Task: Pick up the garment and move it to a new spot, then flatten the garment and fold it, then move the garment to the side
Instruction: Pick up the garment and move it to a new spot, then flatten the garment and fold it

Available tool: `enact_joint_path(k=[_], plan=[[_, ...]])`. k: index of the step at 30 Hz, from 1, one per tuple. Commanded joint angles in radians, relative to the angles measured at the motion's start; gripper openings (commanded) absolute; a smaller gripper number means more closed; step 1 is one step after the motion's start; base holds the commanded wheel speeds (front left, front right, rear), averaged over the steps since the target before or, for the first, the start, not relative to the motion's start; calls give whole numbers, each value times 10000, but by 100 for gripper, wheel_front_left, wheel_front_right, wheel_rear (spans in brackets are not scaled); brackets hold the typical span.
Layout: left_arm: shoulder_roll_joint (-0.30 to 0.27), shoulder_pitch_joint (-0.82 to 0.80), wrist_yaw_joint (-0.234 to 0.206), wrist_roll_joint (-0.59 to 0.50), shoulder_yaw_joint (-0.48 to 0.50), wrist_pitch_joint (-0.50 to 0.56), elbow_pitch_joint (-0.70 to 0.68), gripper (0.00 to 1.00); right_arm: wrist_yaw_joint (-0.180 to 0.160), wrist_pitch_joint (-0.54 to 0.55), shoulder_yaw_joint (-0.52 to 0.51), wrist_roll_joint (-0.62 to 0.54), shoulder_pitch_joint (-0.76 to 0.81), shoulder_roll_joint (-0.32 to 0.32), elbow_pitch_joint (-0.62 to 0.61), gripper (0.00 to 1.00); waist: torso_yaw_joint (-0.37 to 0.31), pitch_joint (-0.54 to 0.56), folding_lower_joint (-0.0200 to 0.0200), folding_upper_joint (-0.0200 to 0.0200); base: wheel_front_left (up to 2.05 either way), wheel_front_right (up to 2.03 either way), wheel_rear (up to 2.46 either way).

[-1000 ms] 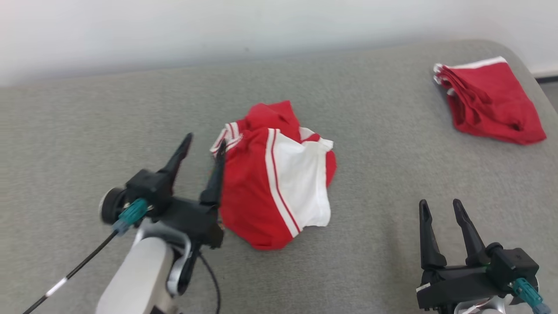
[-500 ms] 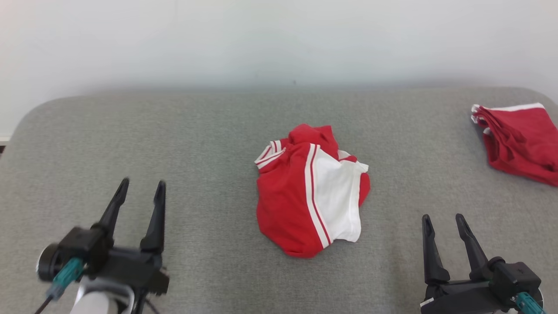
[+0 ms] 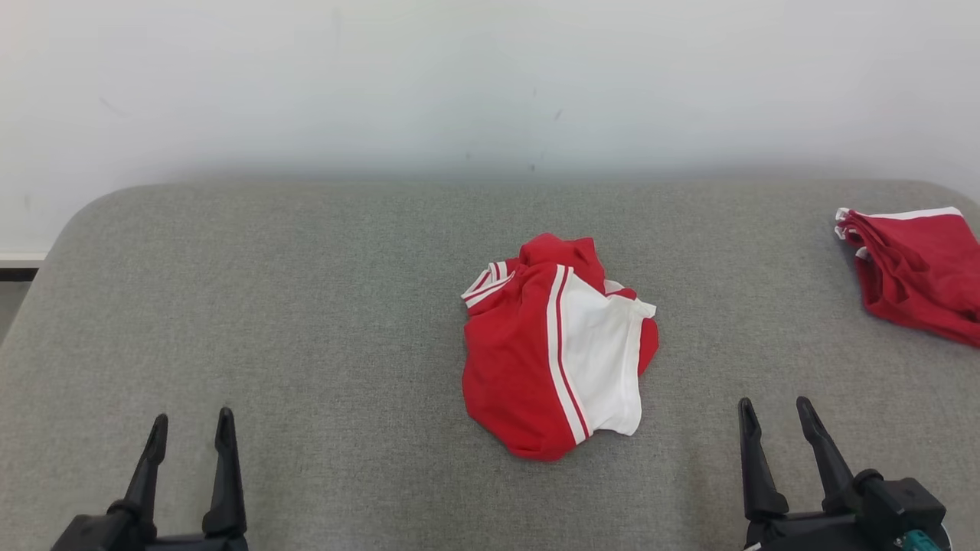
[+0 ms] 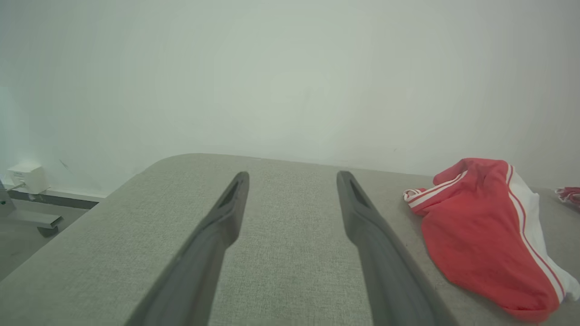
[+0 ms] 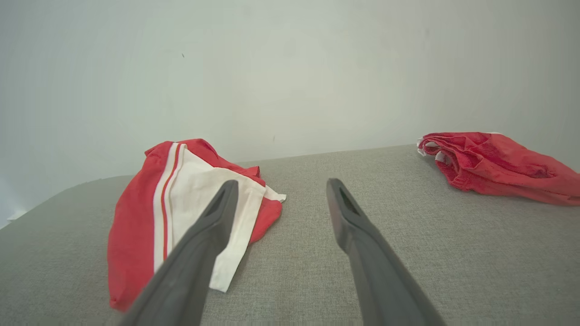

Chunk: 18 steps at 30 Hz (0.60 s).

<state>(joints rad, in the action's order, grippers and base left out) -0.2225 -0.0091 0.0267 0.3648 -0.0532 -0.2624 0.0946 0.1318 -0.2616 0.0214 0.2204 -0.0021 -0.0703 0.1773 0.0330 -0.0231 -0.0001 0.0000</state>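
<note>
The crumpled red-and-white garment [image 3: 536,367] lay mid-way across the counter [image 3: 306,306], long axis running 12 to 6 o'clock, striped hem toward 11. The left wrist view took in a white wall box [image 4: 25,177], the right wrist view a second red garment [image 5: 494,165] at 2 o'clock. The left gripper [image 3: 191,419] and right gripper [image 3: 774,404] had jaws apart, empty.

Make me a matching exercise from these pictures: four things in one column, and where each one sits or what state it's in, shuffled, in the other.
Column one
1. red-and-white garment
2. red garment with white trim
3. left gripper
4. right gripper

Column two
A. open, holding nothing, at the lower right of the head view
B. bunched up in the middle of the grey table
C. lying at the table's right edge
D. open, holding nothing, at the lower left of the head view

Pairs: 1-B, 2-C, 3-D, 4-A
</note>
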Motion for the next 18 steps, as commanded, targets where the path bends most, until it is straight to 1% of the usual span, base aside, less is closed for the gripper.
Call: enact_joint_path(k=[1,7,18], plan=[[55,140,44,-97,68,-32,-42,100,-20,-44,11,45,92,-30,25,100,-8,6,1,0,0,0,0],[371,372,294,-444,407,-32,-8,100,-20,-44,28,79,168,-34,87,100,-14,-5,1,0,0,0,0],[827,68,616,-864,712,-33,36,100,-20,-28,77,111,-187,-194,218,100,33,-127,1,0,0,0,0]])
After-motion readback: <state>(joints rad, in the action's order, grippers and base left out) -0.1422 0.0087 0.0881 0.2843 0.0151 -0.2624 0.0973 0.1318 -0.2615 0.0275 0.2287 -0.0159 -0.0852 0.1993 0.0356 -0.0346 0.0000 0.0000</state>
